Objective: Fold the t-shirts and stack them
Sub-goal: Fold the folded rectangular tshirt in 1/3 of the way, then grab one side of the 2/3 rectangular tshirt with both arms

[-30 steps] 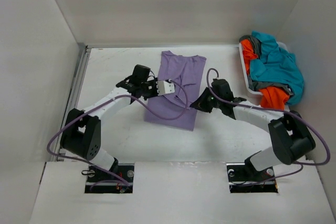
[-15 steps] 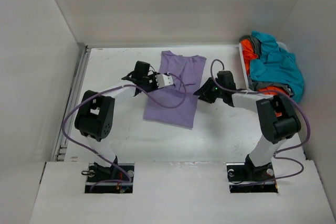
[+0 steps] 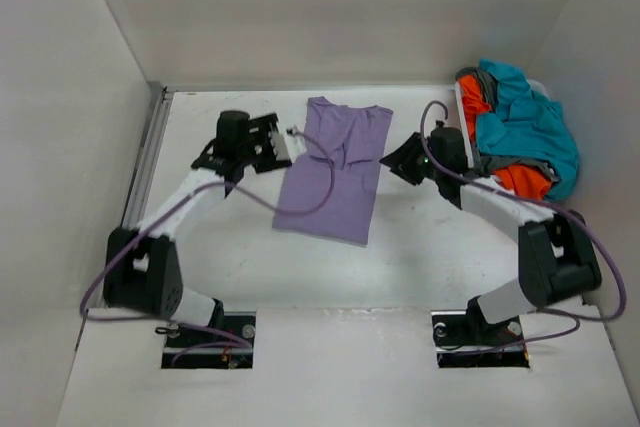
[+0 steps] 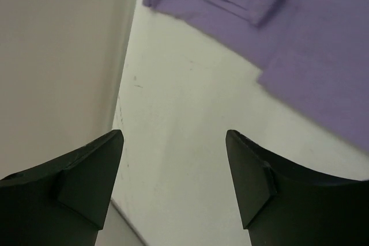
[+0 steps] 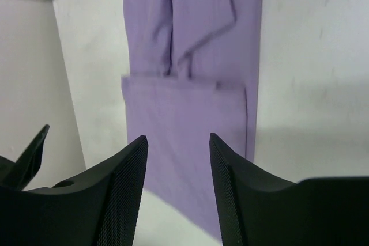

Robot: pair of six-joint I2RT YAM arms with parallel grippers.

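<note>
The lavender t-shirt (image 3: 335, 172) lies on the table (image 3: 220, 237) toward its far edge, long axis running far-to-near, between the left pincer (image 3: 284, 144) and right pincer (image 3: 398, 160), both spread, empty and about equally near.

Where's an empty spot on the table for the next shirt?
The near strip of table, between the purple shirt and the table's front edge, is bare. So is the far left corner by the wall. The basket on the right is heaped with shirts.
</note>
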